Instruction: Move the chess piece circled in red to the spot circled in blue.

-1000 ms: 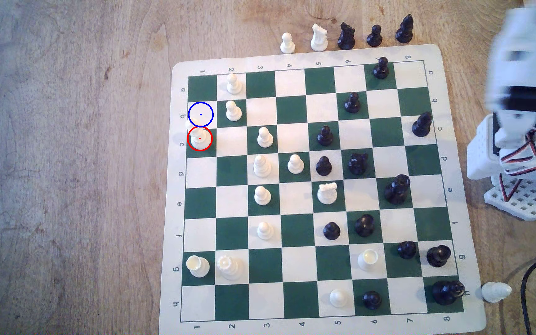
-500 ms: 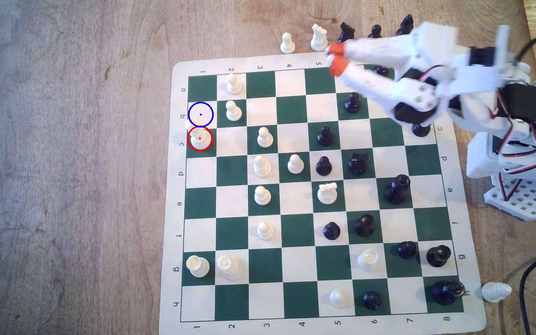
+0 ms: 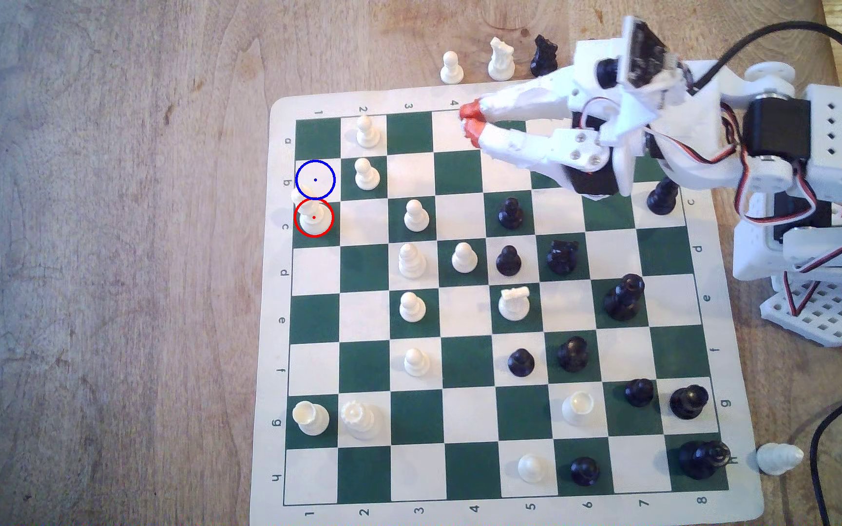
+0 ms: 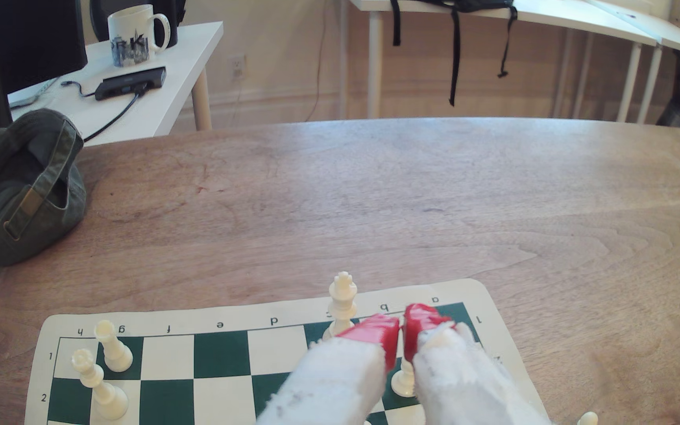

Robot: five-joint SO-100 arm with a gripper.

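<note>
The chess piece, tall and cream-white, stands inside the red ring on a green square at the board's left edge in the exterior view. In the wrist view the chess piece rises just beyond my fingertips. The spot is the white square ringed in blue, directly adjoining the piece's square, and it is bare. My gripper hovers over the board's far edge near column 4, well to the exterior view's right of both. Its orange tips are shut with nothing between them.
Two white pawns stand just to the exterior view's right of the spot. Captured pieces line the table beyond the board. The arm's base and a black cable sit at the right. A green cap lies on the table.
The arm has swung from the exterior view's right edge out over the board, and the gripper has travelled left to about column 4. No chess piece has moved.
</note>
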